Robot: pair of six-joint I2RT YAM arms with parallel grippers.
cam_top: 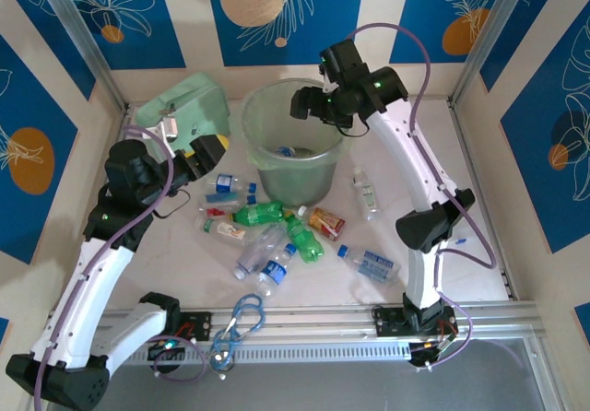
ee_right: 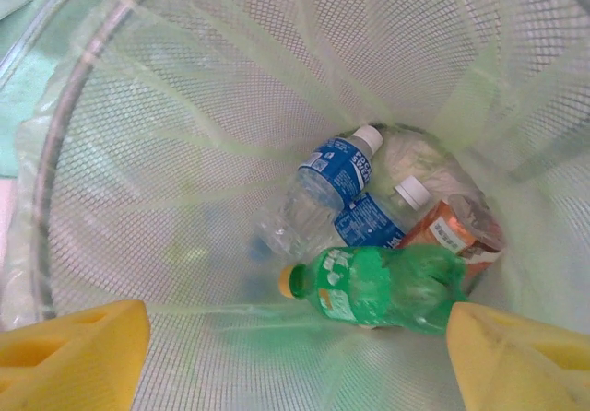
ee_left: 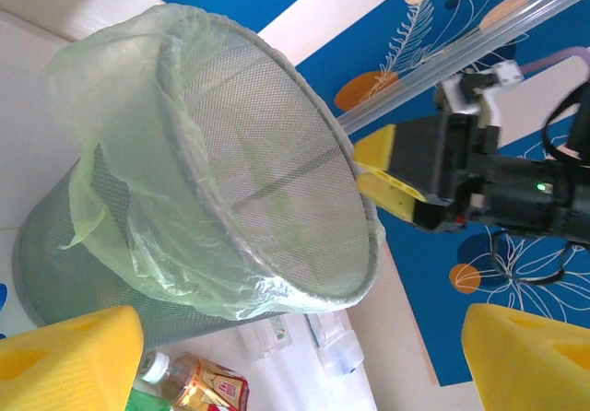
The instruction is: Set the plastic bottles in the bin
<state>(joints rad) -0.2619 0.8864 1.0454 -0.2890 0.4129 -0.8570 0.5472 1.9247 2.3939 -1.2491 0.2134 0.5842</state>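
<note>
The right gripper (cam_top: 306, 105) hangs over the mouth of the bin (cam_top: 267, 153) with nothing in it. I judge this to be the end of a drop-off, with many bottles yet to collect. The next move calls for lifting clear of the rim, swinging back toward the near side of the table (cam_top: 442, 167), and coming down over one loose bottle with the jaws across its body, not its length.

In the right wrist view its yellow fingers (ee_right: 69, 351) stand wide apart, touching neither the wire mesh nor the pale-green liner. Directly below, at the bottom of the bin, a green bottle with a yellow cap (ee_right: 387, 287) lies on top of two blue-labelled clear bottles (ee_right: 332, 176) and an orange-labelled bottle (ee_right: 456, 236).

The rest of the bottles lie on the table just in front of the bin. They include a green bottle (cam_top: 258, 214), a second green one (cam_top: 304, 239), an amber bottle (cam_top: 324, 221) and several clear ones (cam_top: 369, 264). One clear bottle (cam_top: 366, 193) lies to the right of the bin, nearest the right arm.

The left gripper (cam_top: 205, 150) hovers beside the bin's left wall, above the table. Its fingers (ee_left: 530, 351) are also spread wide and it holds nothing. A mint-green zip case (cam_top: 184, 107) lies behind it, and a blue carabiner (cam_top: 244, 317) rests at the near edge.
</note>
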